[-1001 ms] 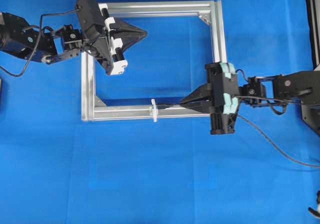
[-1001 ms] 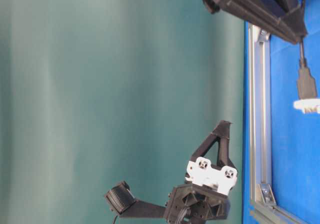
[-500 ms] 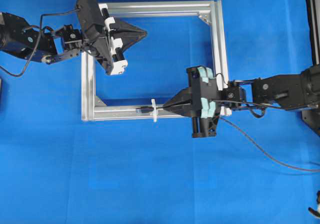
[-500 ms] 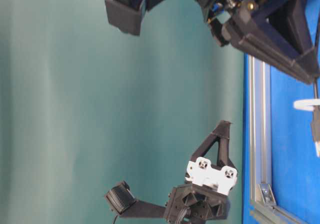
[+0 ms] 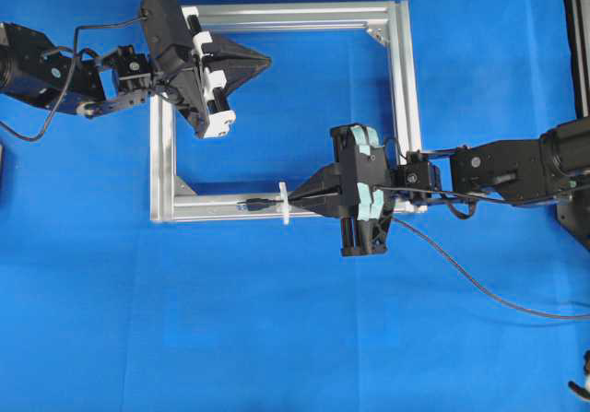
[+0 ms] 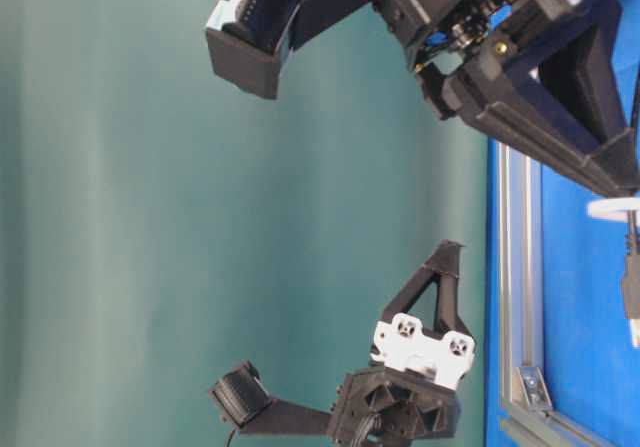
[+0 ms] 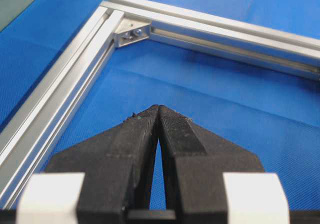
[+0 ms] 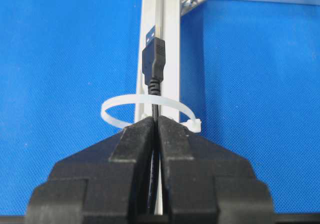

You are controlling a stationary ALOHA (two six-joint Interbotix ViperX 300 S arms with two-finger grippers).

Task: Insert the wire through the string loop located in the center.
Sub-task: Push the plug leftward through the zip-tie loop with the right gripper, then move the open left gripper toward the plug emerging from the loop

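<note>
The left arm, black and jointed, reaches in from the left edge of the surface toward its far left corner. Its left end effector [image 5: 265, 60], with black triangular fingers and white plastic mounts, points toward the right edge, hangs above the surface, and has its ribbed pads [image 7: 172, 129] pressed together on nothing. The right arm, black, stretches in level from the right edge toward the middle. Its right end effector [image 5: 293, 197], black with pale green pads on its body, points toward the left edge, fingers [image 8: 140, 139] clamped on the thin black wire [image 8: 154, 63].
</note>
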